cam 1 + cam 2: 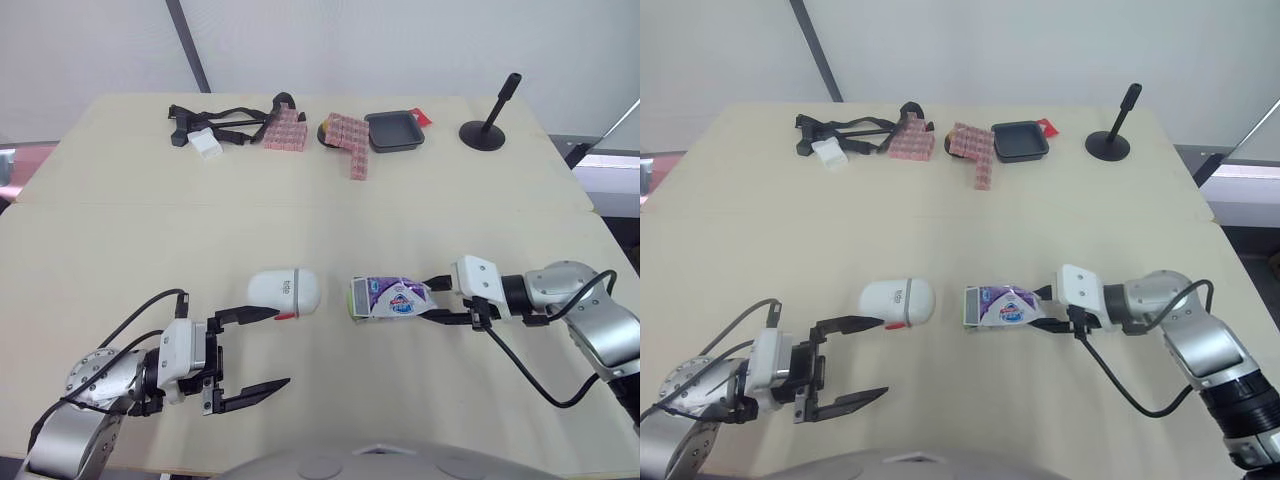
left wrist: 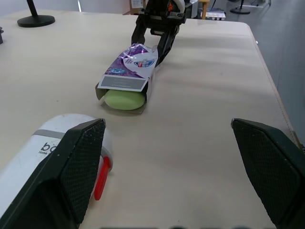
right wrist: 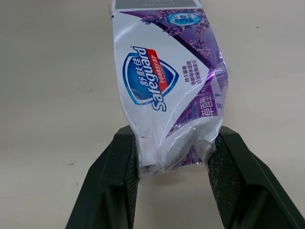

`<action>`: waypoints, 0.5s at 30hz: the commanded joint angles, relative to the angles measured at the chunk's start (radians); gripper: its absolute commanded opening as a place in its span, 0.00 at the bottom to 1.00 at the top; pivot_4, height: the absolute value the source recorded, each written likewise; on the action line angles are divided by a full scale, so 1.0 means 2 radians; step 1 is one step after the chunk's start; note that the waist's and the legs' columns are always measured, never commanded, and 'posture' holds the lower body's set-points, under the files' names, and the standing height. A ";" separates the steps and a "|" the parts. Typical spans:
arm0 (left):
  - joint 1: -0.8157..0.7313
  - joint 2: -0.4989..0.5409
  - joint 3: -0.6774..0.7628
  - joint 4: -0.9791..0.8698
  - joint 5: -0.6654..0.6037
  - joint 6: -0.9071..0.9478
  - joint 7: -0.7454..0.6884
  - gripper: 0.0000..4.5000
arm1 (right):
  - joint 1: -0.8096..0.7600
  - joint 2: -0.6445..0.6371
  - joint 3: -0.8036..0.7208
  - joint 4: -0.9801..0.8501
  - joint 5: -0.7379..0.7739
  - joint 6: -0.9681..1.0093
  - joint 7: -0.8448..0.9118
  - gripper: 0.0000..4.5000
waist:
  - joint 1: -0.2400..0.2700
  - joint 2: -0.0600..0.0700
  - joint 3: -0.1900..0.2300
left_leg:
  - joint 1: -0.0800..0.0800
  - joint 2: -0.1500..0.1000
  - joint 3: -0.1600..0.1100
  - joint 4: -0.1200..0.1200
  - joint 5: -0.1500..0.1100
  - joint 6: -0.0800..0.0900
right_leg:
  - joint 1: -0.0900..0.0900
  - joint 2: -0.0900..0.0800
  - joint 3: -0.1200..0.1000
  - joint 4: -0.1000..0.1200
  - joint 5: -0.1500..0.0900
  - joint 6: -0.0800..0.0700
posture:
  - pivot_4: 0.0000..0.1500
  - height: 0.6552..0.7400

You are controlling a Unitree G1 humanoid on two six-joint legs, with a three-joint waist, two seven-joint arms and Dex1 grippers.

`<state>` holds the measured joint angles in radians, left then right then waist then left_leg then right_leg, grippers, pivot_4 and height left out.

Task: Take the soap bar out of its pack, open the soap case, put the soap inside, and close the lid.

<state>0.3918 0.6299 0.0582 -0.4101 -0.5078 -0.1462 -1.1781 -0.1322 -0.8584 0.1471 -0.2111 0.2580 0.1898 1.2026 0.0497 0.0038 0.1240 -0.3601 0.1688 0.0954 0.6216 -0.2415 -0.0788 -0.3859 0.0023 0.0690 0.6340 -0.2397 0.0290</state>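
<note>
Pinching the pack tail, right gripper is clenched; left gripper is spread; soap should be shaken out gently.

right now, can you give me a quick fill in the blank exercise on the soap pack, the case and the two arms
The soap pack is clamped at its crumpled end by the ____ arm's jaws.
The soap bar showing at the pack's open end is ____ in colour.
The white soap case lies with its lid ____.
The left arm's jaws near the case stand ____.
Missing words: right; green; closed; open.
</note>
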 commanded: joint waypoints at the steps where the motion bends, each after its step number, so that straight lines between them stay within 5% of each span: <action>1: 0.002 0.001 0.001 -0.010 -0.002 -0.006 0.002 1.00 | -0.015 -0.026 -0.028 -0.029 0.021 0.029 0.013 0.45 | 0.000 0.000 0.000 | 0.000 0.000 0.000 0.000 0.000 0.000 | 0.000 0.000 0.000 0.000 0.000 0.000 | 1.00 1.00; 15: -0.004 0.002 0.000 -0.006 -0.002 -0.005 0.002 1.00 | -0.010 -0.108 -0.070 -0.042 0.031 0.073 0.047 0.45 | 0.003 0.000 0.000 | 0.000 0.000 0.000 0.000 0.000 0.000 | 0.000 0.000 0.000 0.000 0.000 0.000 | 1.00 1.00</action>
<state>0.3824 0.6299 0.0564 -0.4084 -0.5065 -0.1462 -1.1725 -0.1528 -1.0606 0.0531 -0.2865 0.3008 0.3505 1.2835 0.0552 0.0042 0.1236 -0.3602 0.1692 0.0954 0.6215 -0.2416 -0.0787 -0.3853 0.0022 0.0689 0.6338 -0.2397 0.0290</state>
